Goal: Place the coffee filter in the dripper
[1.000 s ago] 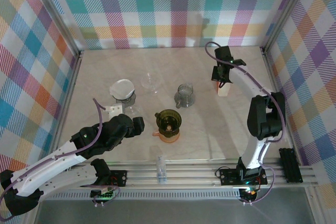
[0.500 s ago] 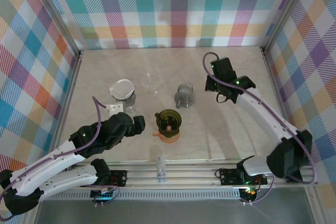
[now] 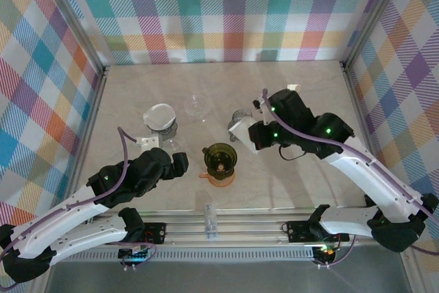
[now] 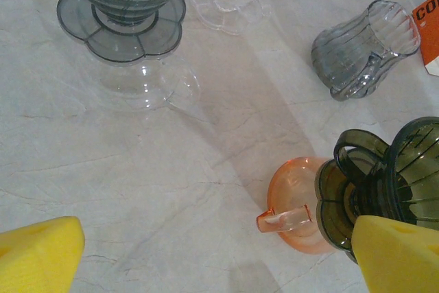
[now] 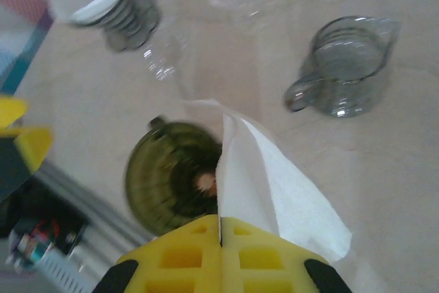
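Since one second earlier, the right arm has been swung from the far right of the desk (image 3: 137, 87) towards its middle, and the coffee filter (image 5: 274, 183) has been carried with it; the left arm has hardly shifted. At this moment the filter is held off the desk, between the grey glass jug (image 3: 241, 118) and the dripper (image 3: 219, 157), just beside the dripper's rim on its far right side. Whether paper and rim touch cannot be told. The filter is pinched at its upper edge by the right hand (image 5: 221, 224), whose jaws are fully closed on the paper, so that the white sheet reaches out and down and fans out flat, not yet opened into a cone. The dripper, of dark green ribbed plastic, is seated upright on an orange base (image 3: 217, 176). The left hand (image 4: 212, 238) is held well above the desk just left of the dripper with its jaws spread wide and nothing between them. A second dripper (image 3: 160, 118), already lined with white paper, stands well apart at the left. The filter is judged to be very light, limp and easily creased or torn; it is best gripped by a seam or upper edge, lightly, so that the body is left free to open. It is expected to drift or cling on release, so it should be lowered well into the mouth first.
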Controlling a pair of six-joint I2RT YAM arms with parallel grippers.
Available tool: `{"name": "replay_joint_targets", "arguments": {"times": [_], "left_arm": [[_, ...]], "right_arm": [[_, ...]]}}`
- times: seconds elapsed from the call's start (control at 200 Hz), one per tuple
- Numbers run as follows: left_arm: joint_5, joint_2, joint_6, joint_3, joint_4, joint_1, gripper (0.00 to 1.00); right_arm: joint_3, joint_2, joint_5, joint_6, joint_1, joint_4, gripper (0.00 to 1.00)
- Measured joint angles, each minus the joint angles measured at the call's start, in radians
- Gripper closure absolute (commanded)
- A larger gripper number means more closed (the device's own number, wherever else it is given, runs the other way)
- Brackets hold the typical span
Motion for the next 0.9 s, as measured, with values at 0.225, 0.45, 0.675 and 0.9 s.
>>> {"name": "replay_joint_targets", "arguments": {"times": [0.225, 0.45, 0.675, 0.9], "left_arm": [[0.002, -0.002, 0.0, 0.001, -0.001, 0.0, 0.0], [0.008, -0.023, 0.0, 0.002, -0.021, 0.0, 0.0], [0.022, -0.048, 0.0, 0.002, -0.026, 0.0, 0.0], [0.027, -0.054, 0.004, 0.002, -0.026, 0.0, 0.0]], "right_arm": [[0.154, 0.135, 0.042, 0.0, 0.131, -0.173, 1.0], [0.273, 0.289, 0.068, -0.011, 0.168, -0.301, 1.0], [0.377, 0.409, 0.065, -0.045, 0.192, -0.351, 1.0], [0.456, 0.515, 0.04, -0.085, 0.21, -0.375, 1.0]]}}
